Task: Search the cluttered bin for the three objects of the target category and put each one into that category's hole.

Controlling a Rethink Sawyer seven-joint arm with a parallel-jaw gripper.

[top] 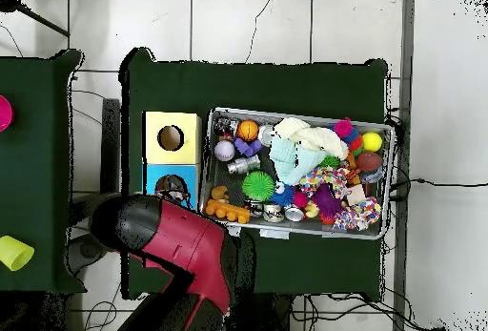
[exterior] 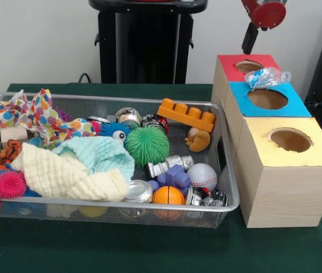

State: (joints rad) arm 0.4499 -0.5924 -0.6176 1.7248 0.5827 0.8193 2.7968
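Observation:
The silver wire-mesh bin (exterior: pixel 229 170) is full of toys and cloths; it also shows in the overhead view (top: pixel 300 113). One crushed clear plastic bottle (exterior: pixel 267 77) with blue print lies on top of the boxes, at the far rim of the blue box's hole (exterior: pixel 267 99), next to the red box (exterior: pixel 229 61). I see no other bottles in the bin. My gripper (exterior: pixel 250 38) hangs as a black piece under a red joint, above the red box and apart from the bottle. In the overhead view my arm (top: pixel 181 241) covers the red box.
A yellow box (exterior: pixel 314 156) with a hole stands nearest the camera. In the bin are shiny cans (exterior: pixel 140 191), a white baseball (exterior: pixel 202 176), a green spiky ball (exterior: pixel 147 145), an orange brick (exterior: pixel 186 114), and cloths (exterior: pixel 70 170).

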